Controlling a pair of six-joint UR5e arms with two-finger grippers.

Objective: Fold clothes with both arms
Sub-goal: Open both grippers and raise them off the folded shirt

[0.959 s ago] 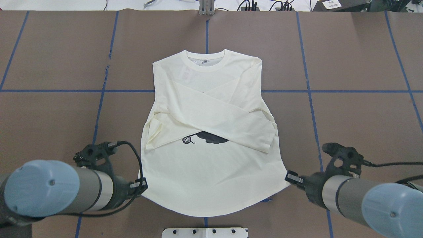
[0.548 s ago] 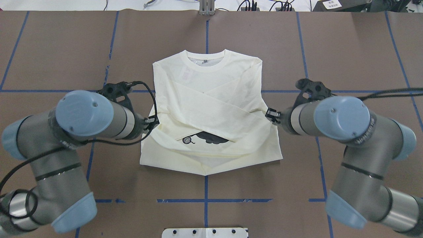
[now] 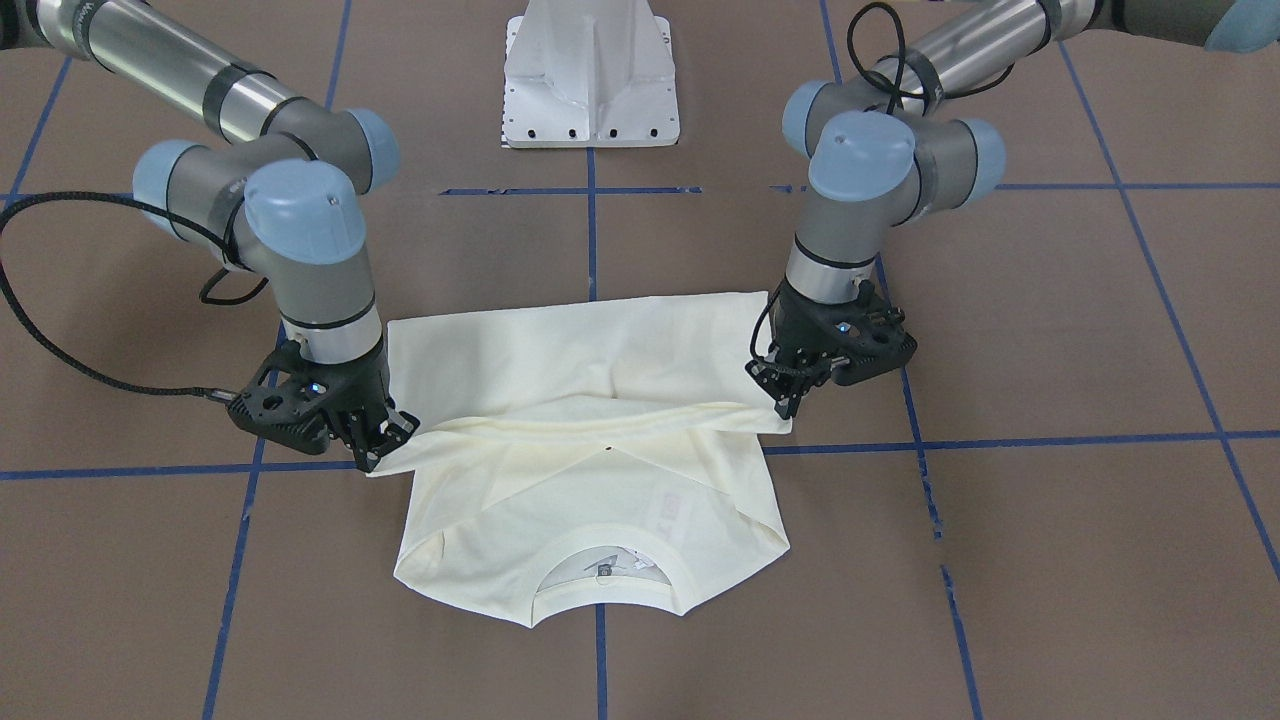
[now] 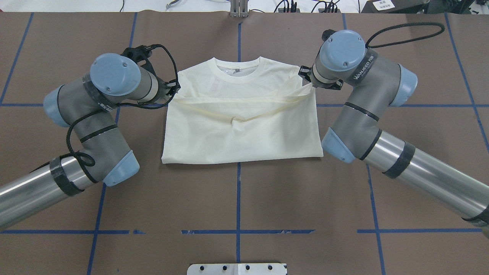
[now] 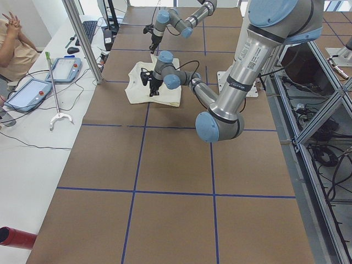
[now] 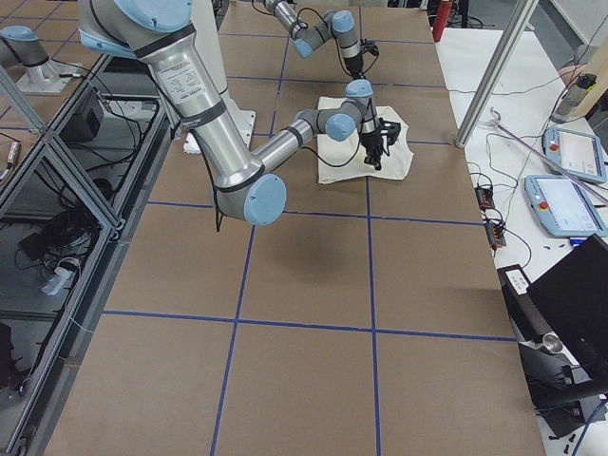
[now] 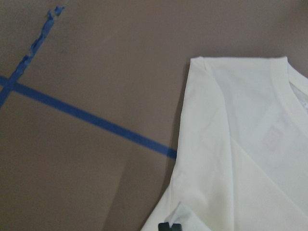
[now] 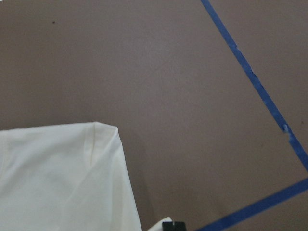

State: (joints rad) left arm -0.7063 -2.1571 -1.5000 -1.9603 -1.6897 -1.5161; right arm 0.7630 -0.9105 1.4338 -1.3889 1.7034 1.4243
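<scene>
The clothes, one cream-white long-sleeved T-shirt [image 4: 240,130], lie in the middle of the brown table with the collar [image 4: 237,70] at the far side. The lower half is folded up over the chest, so only plain cream reverse shows and the print is hidden. My left gripper [image 4: 174,88] is shut on the hem's left corner near the left shoulder, also seen as left gripper [image 3: 786,396]. My right gripper [image 4: 308,79] is shut on the other hem corner by the right shoulder, right gripper [image 3: 386,450]. The hem sags between them. Each wrist view shows a shoulder of the T-shirt [image 7: 240,144], T-shirt [image 8: 57,178] below.
Blue tape lines [image 4: 237,231] grid the table. The white pedestal base [image 3: 590,70] stands at the near edge behind the fold. Cables and plugs [image 4: 305,5] line the far edge. A seated person [image 5: 14,44] and teach pendants [image 5: 66,69] are at a side desk.
Both grippers have carried the hem corners from the table's near side up over the shirt toward the shoulders. The cat print is now covered by the folded lower half.
</scene>
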